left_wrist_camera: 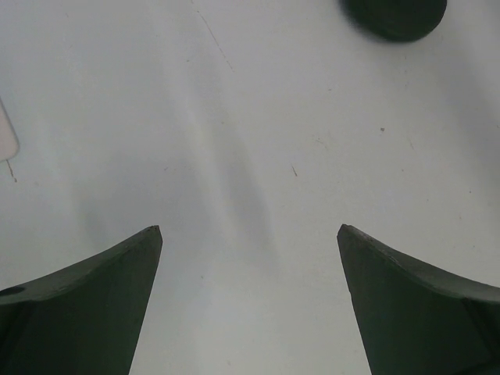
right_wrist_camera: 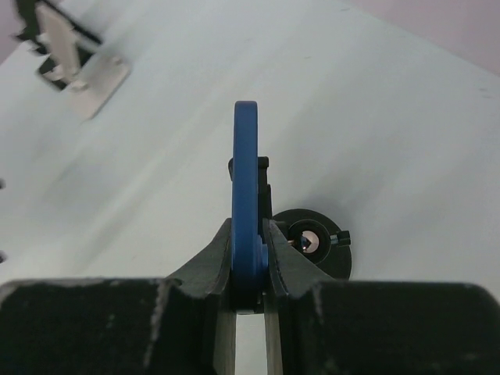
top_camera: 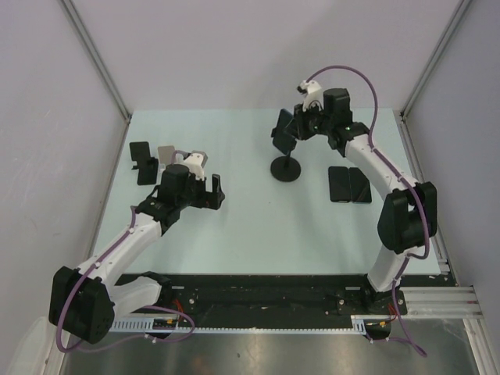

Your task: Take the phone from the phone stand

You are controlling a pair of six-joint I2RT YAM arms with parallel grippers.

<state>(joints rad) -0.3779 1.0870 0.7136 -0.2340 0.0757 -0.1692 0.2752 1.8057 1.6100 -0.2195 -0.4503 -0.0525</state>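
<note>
The phone shows edge-on as a blue slab, upright above the black phone stand, whose round base lies just below and to the right. A black bracket piece sits against the phone's right face. My right gripper is shut on the phone's near edge, one finger on each face. In the top view the phone is held by the right gripper over the stand. My left gripper is open and empty above bare table, well left of the stand.
Two dark phones lie flat to the right of the stand. A black holder and a white one stand at the table's left; the white one also shows in the right wrist view. The stand's base edge shows in the left wrist view.
</note>
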